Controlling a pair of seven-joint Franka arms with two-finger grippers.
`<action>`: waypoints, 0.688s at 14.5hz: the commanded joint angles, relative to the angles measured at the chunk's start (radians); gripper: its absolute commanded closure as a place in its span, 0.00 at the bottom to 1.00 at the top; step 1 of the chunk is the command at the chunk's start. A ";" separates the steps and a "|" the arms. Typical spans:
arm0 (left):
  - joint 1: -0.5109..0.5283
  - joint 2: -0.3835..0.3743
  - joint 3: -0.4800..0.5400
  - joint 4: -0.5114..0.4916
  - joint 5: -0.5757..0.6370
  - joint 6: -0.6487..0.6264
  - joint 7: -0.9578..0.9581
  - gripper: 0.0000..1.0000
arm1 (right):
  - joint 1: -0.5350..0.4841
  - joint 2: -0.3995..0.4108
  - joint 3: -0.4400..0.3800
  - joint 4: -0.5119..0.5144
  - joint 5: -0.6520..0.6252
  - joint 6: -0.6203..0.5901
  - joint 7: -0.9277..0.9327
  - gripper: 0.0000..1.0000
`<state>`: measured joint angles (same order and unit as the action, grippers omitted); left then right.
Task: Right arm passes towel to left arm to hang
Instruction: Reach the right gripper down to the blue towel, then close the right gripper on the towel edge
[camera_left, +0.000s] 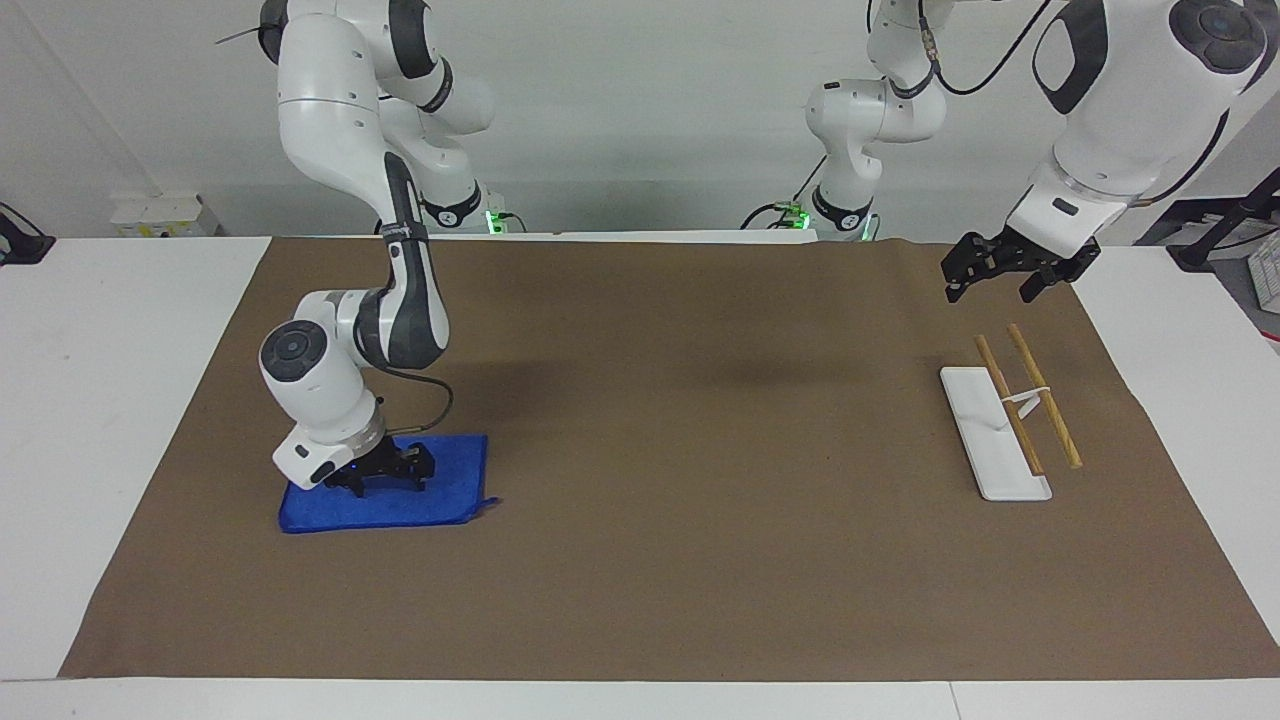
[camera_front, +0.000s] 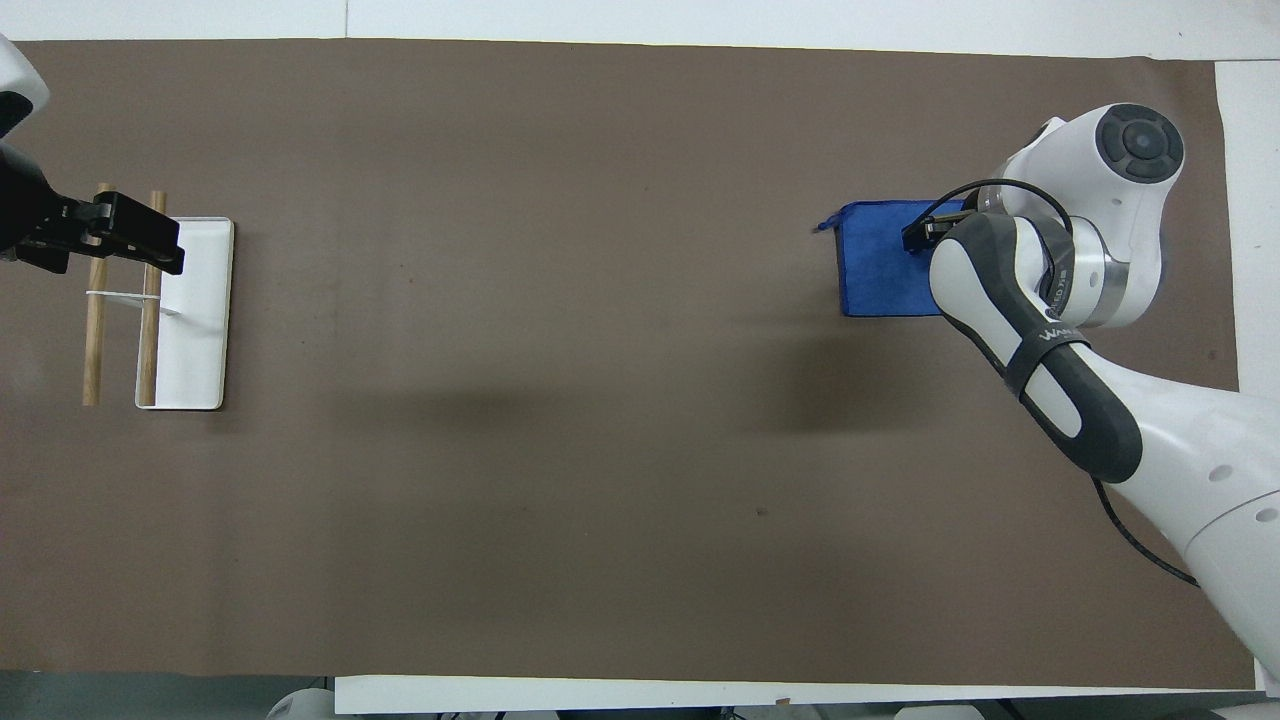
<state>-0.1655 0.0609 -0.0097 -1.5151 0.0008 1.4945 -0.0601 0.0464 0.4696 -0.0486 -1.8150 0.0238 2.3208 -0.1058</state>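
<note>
Towel (camera_left: 440, 490) is the landmark for everything else: a small bright blue cloth lying flat and folded on the brown mat (camera_left: 660, 560), at the right arm's end of the table, its little corner loop poking out from the corner toward the table's middle. It has not left the surface, so the handover has yet to start.

Right gripper (camera_left: 385, 478) is down on the towel, over the half away from the loop. Its fingers look spread, with the tips at the cloth, but whether they are already biting into the fabric I cannot tell. In the overhead view the right arm (camera_front: 1040, 320) covers that half of the towel and only the gripper's dark tip shows. Coming down from above suits a flat cloth: the fingers can press in and gather a fold to pinch, which I judge to be the step in hand.

Well apart from the towel, at the left arm's end of the table, stands the hanging rack (camera_left: 1010, 420): a white base plate with two wooden rails held over it. It holds nothing; no cloth is draped on the rails and the plate is bare. There are no other containers on the mat.

Left gripper (camera_left: 1008, 275) hangs in the air over the mat just beside the rack, fingers spread, pinching nothing. The left arm (camera_left: 1130, 110) waits there, presumably so it can receive the towel and then reach the rails quickly.
</note>
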 joint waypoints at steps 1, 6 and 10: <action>-0.009 -0.029 0.008 -0.036 0.013 0.015 -0.001 0.01 | -0.010 -0.019 0.003 -0.032 0.002 0.020 -0.035 0.04; -0.009 -0.029 0.008 -0.036 0.013 0.013 0.000 0.02 | -0.010 -0.020 0.003 -0.043 0.002 0.026 -0.038 0.25; -0.009 -0.029 0.008 -0.036 0.013 0.015 -0.001 0.02 | -0.010 -0.022 0.003 -0.046 0.002 0.019 -0.038 0.63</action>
<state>-0.1655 0.0609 -0.0097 -1.5158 0.0008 1.4945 -0.0601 0.0454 0.4571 -0.0510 -1.8272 0.0231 2.3249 -0.1217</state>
